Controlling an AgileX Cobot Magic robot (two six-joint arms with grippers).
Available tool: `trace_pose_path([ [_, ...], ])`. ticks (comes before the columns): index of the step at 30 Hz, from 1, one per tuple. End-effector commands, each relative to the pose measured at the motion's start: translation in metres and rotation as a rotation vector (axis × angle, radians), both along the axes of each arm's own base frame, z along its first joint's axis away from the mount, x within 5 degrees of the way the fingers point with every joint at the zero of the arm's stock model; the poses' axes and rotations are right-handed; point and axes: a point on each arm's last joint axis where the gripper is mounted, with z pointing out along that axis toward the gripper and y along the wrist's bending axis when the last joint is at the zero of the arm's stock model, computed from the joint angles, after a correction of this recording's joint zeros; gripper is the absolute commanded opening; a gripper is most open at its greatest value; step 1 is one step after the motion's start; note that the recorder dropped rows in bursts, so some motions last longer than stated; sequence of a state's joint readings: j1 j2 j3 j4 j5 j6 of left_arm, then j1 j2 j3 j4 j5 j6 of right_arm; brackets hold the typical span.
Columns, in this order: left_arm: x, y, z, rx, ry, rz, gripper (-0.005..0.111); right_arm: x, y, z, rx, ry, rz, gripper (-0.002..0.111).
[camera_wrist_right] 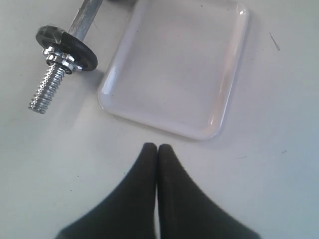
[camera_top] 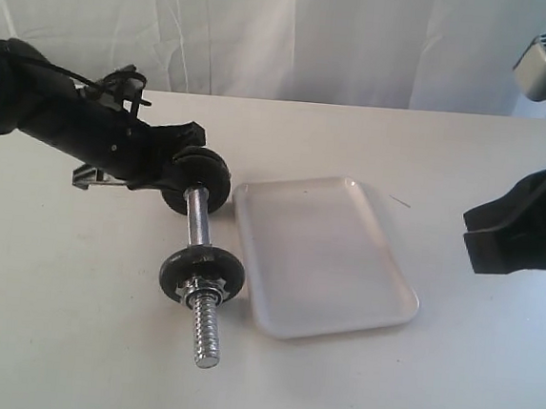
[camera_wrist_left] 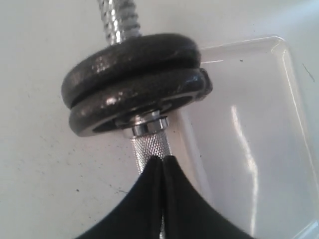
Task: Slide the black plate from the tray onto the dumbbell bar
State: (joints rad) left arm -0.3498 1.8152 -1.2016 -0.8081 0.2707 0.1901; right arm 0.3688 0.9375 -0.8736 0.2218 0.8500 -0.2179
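The black plate (camera_wrist_left: 134, 107) is sitting on the bar (camera_top: 198, 222), not the tray (camera_top: 326, 257), just beyond the left gripper (camera_wrist_left: 162, 160), whose fingers are pressing together over the bar's grip; the bar is lying alongside the tray, the right gripper (camera_wrist_right: 157, 147) hanging closed, well apart

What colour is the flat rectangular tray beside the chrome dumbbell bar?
White and glossy; the rounded-corner tray shows best in the right wrist view.
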Motion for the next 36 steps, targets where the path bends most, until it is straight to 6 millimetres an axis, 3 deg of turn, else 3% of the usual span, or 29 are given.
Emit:
trace_pose_path([
  [1,-0.012,0.009,0.040,0.148,-0.219,-0.150,0.000,0.000,-0.004,0.000,-0.042,-0.026,-0.007,0.000],
  [8,-0.056,0.032,0.119,0.167,-0.521,-0.111,0.000,0.006,-0.004,-0.006,-0.047,-0.106,-0.006,0.000],
  [13,-0.101,0.051,0.138,0.234,-0.683,-0.141,0.000,0.009,-0.003,-0.023,-0.054,-0.151,0.008,0.000],
  [20,-0.165,0.081,0.104,0.275,-0.724,-0.094,0.000,0.011,-0.004,-0.041,-0.031,-0.194,-0.022,0.000],
  [25,-0.196,0.094,0.086,0.285,-0.756,-0.072,0.000,0.011,-0.004,-0.044,-0.025,-0.193,-0.030,0.000],
  [29,-0.207,0.097,0.082,0.278,-0.765,-0.077,0.000,0.011,-0.004,-0.044,-0.025,-0.193,-0.030,0.000],
  [36,-0.208,0.098,0.083,0.276,-0.772,-0.075,0.000,0.011,-0.004,-0.044,-0.025,-0.193,-0.030,0.000],
])
